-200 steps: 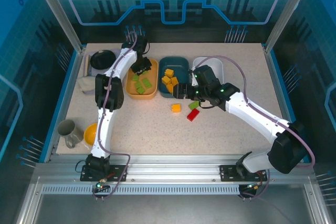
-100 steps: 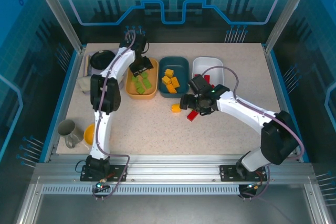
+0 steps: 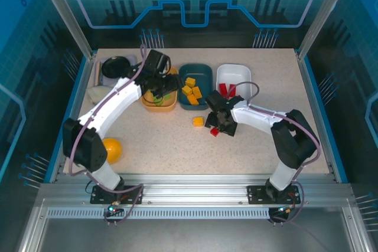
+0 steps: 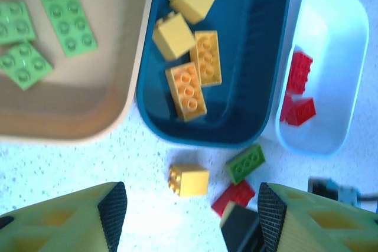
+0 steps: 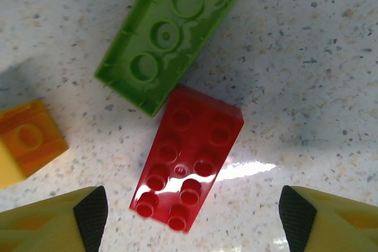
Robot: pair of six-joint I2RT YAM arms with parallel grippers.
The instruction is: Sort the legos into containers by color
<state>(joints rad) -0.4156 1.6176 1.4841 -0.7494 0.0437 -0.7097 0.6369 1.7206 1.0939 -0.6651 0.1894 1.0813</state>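
Your right fingers hang wide open and empty astride the red lego on the surface, so square them to its long sides and descend before closing (the green lego crowds its 11 o'clock corner).

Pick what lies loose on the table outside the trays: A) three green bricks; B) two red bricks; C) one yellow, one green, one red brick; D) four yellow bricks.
C: a yellow brick, a green brick and a red brick lie on the table just outside the teal tray.
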